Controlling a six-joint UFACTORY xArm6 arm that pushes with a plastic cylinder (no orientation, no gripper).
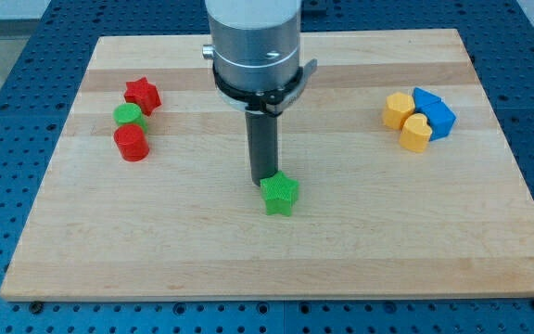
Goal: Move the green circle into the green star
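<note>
Plainly, with no gripper to open or close, my tip touched the green plastic star. The small green plastic circle, seemingly light, stiff and slippery, sat well left; pushing its left side seemed best.

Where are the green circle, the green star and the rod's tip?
green circle [129,114], camera view, on its top face.
green star [280,194], camera view, on its top face.
my tip [266,179], camera view, rod's very end, touching the star's top-left edge.
</note>
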